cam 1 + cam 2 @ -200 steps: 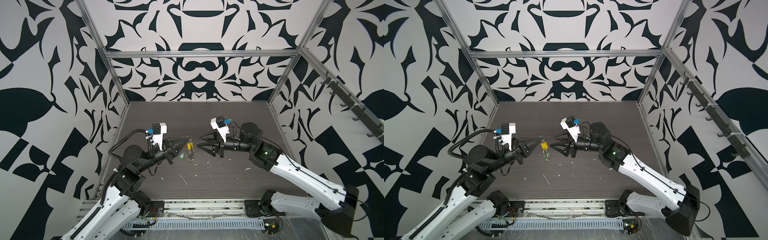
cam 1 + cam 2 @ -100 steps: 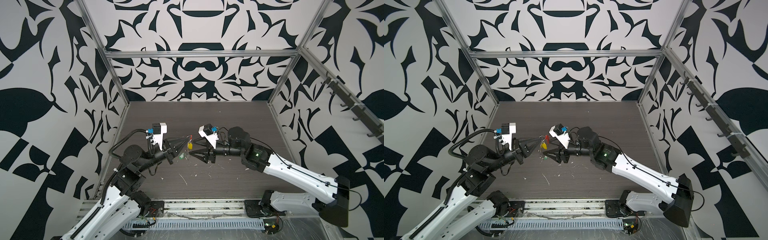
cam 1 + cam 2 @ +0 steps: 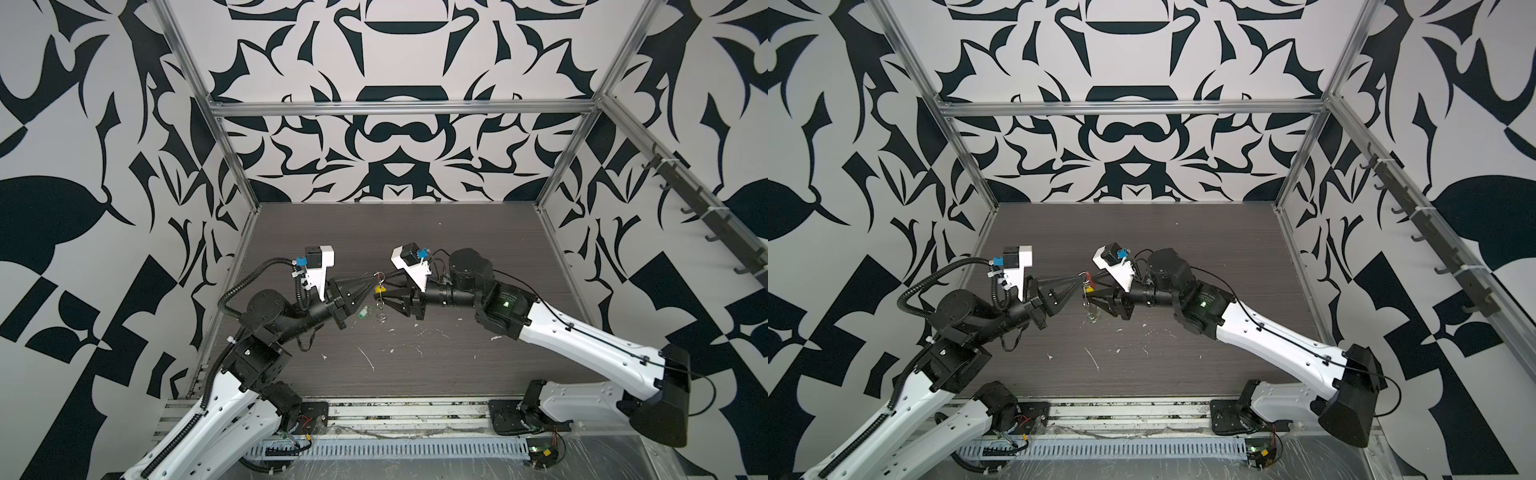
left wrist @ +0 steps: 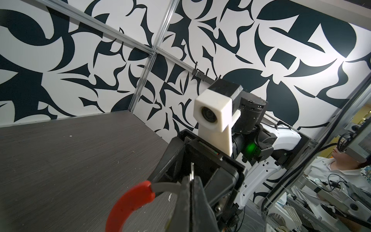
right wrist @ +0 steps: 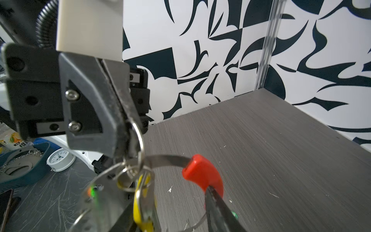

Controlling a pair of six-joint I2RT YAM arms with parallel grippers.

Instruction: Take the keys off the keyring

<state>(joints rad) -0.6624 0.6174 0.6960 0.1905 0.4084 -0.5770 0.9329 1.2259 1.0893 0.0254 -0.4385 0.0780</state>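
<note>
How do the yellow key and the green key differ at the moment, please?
The yellow key hangs on the keyring, up off the table; the green key appears to lie loose on the table, off the keyring. The yellow key sits between the right gripper's open jaws; the green key lies below, untouched. Both are small with coloured heads.

The keyring (image 5: 166, 159) is thin grey metal, satin and smooth; its sleeve (image 5: 202, 174) red plastic, glossy; small rings (image 5: 138, 140) on the keyring bright polished metal; yellow key (image 5: 140, 211) glossy plastic; left gripper (image 5: 126, 148) matt black plastic, edges scuffed grey; table (image 5: 261, 150) under the keyring matt dark wood-grain, finely ridged, white-flecked.
</note>
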